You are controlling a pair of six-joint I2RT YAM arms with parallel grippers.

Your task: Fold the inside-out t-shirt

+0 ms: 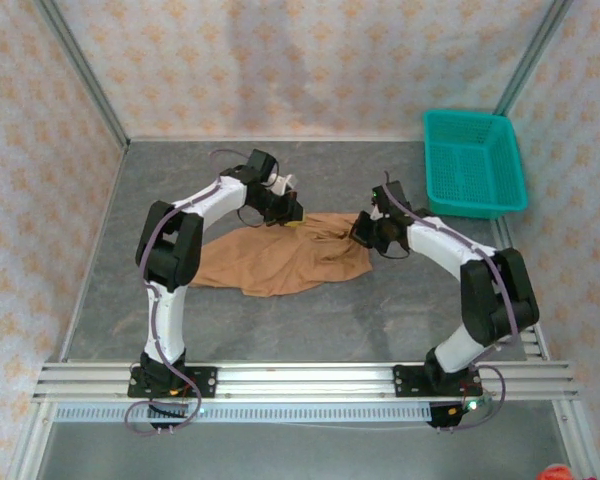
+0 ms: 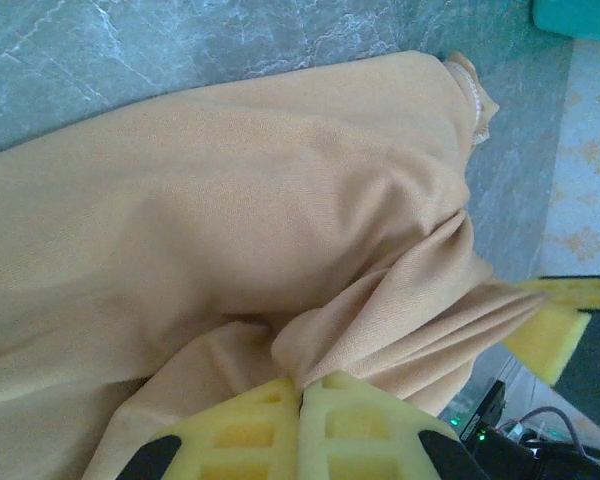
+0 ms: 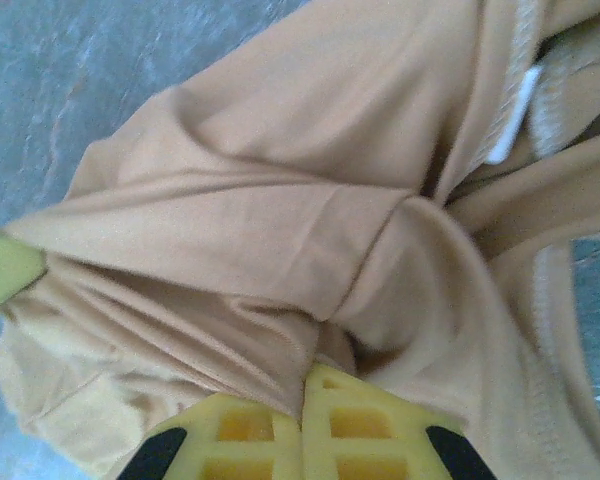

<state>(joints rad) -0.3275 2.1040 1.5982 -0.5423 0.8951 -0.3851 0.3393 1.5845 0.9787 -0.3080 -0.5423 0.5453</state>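
Tan t-shirt (image 1: 280, 262) lies bunched mid grey table (image 1: 280, 165), btwn the arms. Left gripper (image 2: 301, 398) & right gripper (image 3: 302, 398): fingers pressed together, each pinching a cloth fold. Step, prob.: gripping for a fold. Next needs an even lift w/o slipping.

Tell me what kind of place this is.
Probably a robot test cell: patterned walls on a metal frame enclose a grey table, two arms bolted to an aluminium rail, one t-shirt.
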